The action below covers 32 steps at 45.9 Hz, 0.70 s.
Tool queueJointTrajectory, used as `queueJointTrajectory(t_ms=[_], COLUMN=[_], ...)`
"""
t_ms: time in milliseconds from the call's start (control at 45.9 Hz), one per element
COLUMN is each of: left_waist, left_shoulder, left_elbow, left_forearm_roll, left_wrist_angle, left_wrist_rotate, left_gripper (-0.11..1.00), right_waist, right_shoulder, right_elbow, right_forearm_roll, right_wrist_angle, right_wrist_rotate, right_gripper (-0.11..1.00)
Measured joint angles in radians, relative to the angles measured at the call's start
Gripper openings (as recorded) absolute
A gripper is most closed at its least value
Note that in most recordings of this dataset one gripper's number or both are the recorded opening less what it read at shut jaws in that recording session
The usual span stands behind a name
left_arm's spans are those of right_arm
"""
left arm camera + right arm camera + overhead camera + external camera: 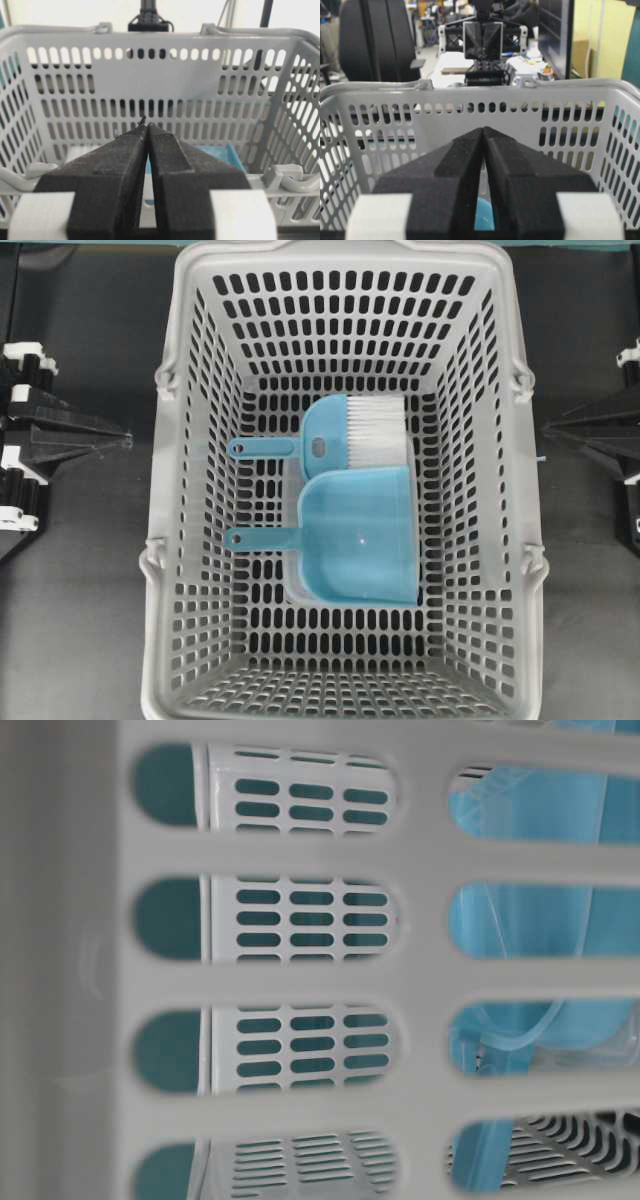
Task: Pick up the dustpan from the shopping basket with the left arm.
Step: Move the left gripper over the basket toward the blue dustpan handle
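The left gripper (147,125) has its two black fingers (120,170) pressed together to a point, holding nothing, and it sits outside the basket (190,540), aimed at its left wall from the left edge of the overhead view (125,440). The right gripper (483,129) is likewise pinched closed and empty, facing the basket's opposite wall from the right edge (548,428). Between the two arms the grey slotted basket fills the middle of the dark table (70,620). On its floor lies the light blue dustpan (360,535), mouth toward the right and thin handle pointing left, hole at the end. Just beyond it, touching or nearly so, lies a brush (345,432) with white bristles and a blue handle also pointing left. Both grippers are well apart from the dustpan.
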<state>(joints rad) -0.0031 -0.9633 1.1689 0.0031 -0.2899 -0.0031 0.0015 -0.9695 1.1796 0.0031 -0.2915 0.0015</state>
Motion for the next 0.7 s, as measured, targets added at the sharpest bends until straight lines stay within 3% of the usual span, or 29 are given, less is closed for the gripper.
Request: queueJointTrajectory(t_ms=[65,174,436,698], left_waist=[-0.002,-0.002,-0.014,-0.028], left_shoulder=[0.000,0.015,0.158,0.370], left_elbow=[-0.006,-0.097,-0.379,-0.637], left_forearm_roll=[0.006,0.032,0.037,0.038], left_wrist_angle=[0.011,0.130,0.538,0.848], left_wrist_rotate=[-0.006,-0.043,-0.048,-0.048], left_gripper=[0.02,0.00,0.00,0.00], right_waist=[0.000,0.000,0.000,0.000], right_shoulder=[0.000,-0.018,-0.103,-0.158], right_elbow=[0.000,-0.003,-0.044,-0.061], right_forearm_roll=[0.000,0.003,0.005,0.006], right_wrist_angle=[0.003,0.043,0.287,0.486], right_wrist_rotate=[0.002,0.012,0.023,0.023], right_gripper=[0.01,-0.01,-0.01,0.01])
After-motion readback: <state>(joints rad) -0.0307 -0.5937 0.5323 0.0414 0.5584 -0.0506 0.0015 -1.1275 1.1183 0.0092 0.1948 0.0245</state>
